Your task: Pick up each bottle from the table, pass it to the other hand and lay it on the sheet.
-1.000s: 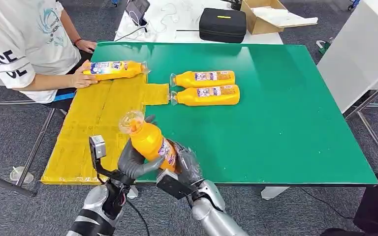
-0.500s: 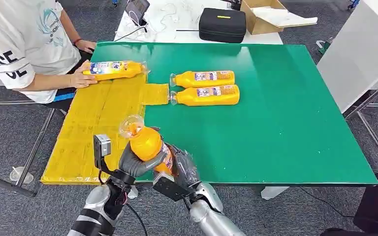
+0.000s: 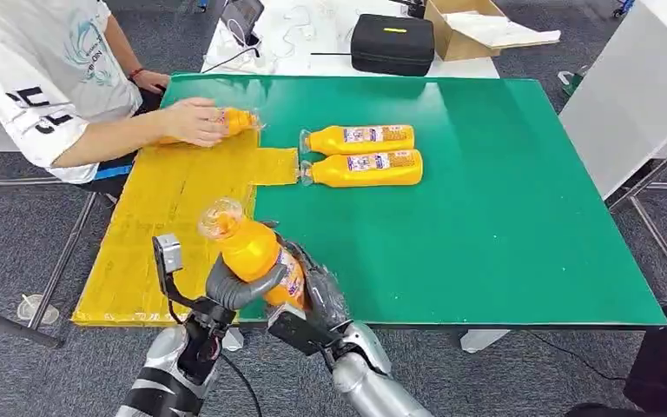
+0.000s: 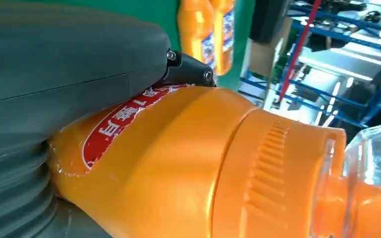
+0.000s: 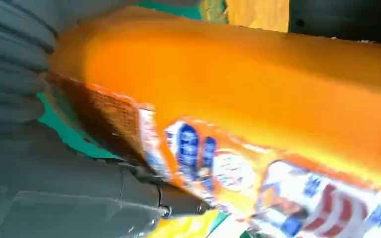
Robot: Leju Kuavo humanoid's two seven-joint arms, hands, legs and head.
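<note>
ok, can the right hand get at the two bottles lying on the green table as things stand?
Probably not yet: the right hand and the left hand both grip the held bottle.

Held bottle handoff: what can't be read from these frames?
- Head view: both hands, left and right, wrap the held bottle; which one bears it is unclear.
- Right wrist view: bottle label blurred, unreadable.
- Head view: far bottle on the sheet mostly covered by a person's hand.
</note>
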